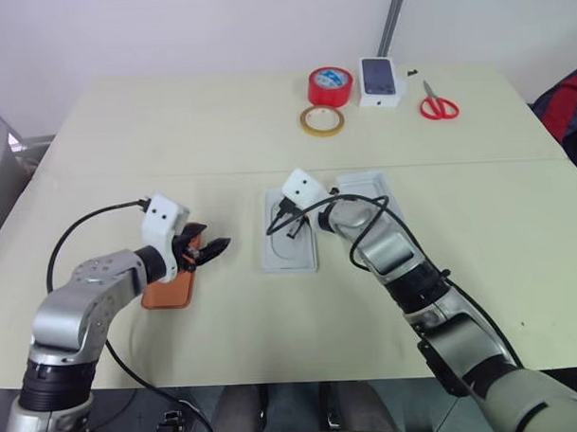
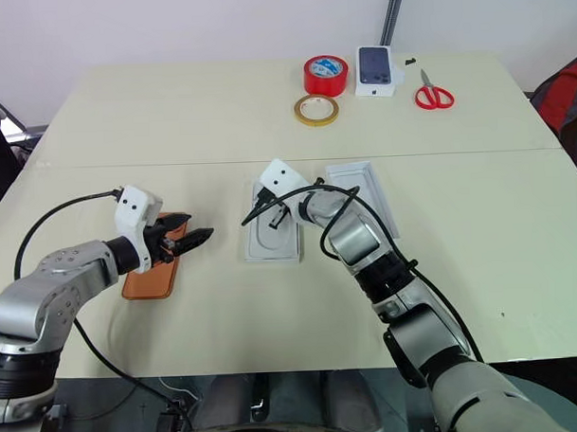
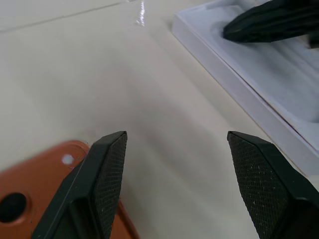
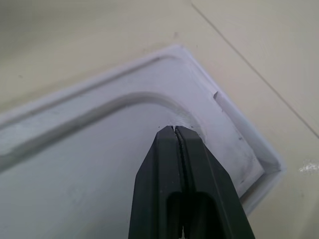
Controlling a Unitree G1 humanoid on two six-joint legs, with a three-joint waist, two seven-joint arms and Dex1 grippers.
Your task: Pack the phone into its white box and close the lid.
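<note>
While my right gripper (image 4: pixel 175 130) presses shut inside the white box (image 1: pixel 271 257), left gripper (image 1: pixel 207 249) spread over the phone (image 1: pixel 168 290).

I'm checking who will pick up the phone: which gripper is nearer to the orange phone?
Left. The left gripper hangs open just over the phone, at its far end. The right gripper is shut, off to the side over a white tray.

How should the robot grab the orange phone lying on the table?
Probably by its two long edges, coming down from above. The phone lies flat on the table, so only its thin sides offer a pinch. The left gripper hangs open just past its far end; that end is nearest.
</note>
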